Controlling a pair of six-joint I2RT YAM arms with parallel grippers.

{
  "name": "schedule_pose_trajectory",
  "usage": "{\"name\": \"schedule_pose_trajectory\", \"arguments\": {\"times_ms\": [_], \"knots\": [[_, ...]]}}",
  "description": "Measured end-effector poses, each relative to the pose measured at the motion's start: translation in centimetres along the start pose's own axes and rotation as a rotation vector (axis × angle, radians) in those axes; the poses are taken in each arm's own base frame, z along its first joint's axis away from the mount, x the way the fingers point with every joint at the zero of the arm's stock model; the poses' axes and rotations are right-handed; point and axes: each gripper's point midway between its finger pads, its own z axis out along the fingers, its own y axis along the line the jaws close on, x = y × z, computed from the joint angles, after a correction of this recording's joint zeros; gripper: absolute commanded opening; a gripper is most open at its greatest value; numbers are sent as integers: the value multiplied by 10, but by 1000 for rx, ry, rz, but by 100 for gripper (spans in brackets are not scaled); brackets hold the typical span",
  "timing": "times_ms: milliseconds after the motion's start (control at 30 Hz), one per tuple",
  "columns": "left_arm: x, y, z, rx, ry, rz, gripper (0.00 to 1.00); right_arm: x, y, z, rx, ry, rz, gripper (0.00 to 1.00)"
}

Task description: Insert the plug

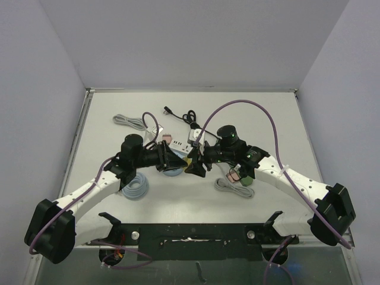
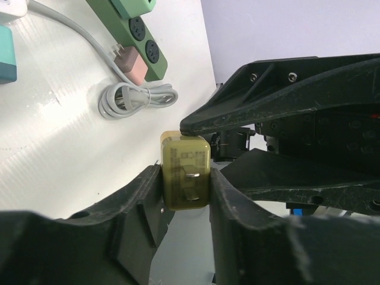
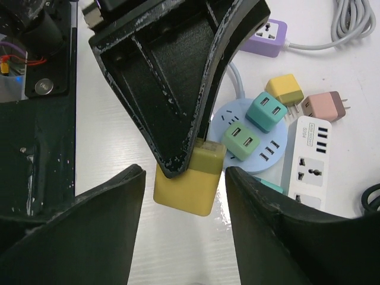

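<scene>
While your left hand pinches the yellow plug, your right hand stands spread either side.

Both arms reach in from near corners, elbows bowed outward, wrists meeting tip to tip at centre. Left gripper points right, fingers clamped on sides of yellow plug. Right gripper points left, jaws parted, standing either side of same plug, gap showing at one finger.
</scene>
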Motion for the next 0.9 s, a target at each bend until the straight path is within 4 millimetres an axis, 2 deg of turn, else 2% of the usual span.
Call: {"name": "schedule_pose_trajectory", "arguments": {"times_ms": [133,267,367,467,567,733,900], "knots": [[1,1,-1,5,-6,13,18,-8,-1,0,9,-10,54,77],[0,-5,-6,33,-30,43,18,-17,-10,-12,81,-48,160,81],[-4,-22,-13,82,-64,95,18,-29,-13,-35,165,-156,256,81],[-9,-41,-20,141,-100,148,17,-49,-11,-58,226,-314,360,80],[-13,-58,-26,193,-128,181,17,-67,-8,-66,235,-435,484,76],[-16,-85,-38,278,-170,209,17,-89,-13,-63,230,-556,705,68],[-18,-105,-47,340,-194,218,17,-101,-12,-54,174,-607,820,60]]}}
